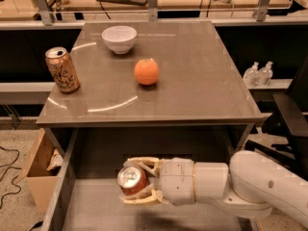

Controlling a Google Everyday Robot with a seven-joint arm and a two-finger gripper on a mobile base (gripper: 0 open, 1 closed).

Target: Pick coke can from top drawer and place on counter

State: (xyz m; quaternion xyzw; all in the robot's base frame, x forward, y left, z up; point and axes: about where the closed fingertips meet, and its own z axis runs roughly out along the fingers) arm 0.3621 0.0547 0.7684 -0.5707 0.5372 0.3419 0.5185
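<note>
The gripper sits low in the view, at about 6 o'clock, reaching into the open drawer from the 3 o'clock side on the white arm. Its fingers are clamped on the coke can, one above and one below. The can is tilted so that its silver top faces up toward the camera. It looks to be raised off the drawer floor, though whether it has fully cleared the floor cannot be told. So the grasp appears done: the can is in hand but inside the drawer, below the front edge of the desk. What is left, by my reckoning, is the larger part. The can must be lifted clear of the drawer, carried up and back toward 12 o'clock over the desk edge, set down upright and released. On the desk an orange lies near the middle, with a white bowl at 11 o'clock from it and a tan can at its 9 o'clock by the left edge. The surface at 3 o'clock from the orange shows bare, a likely spot for the can.
</note>
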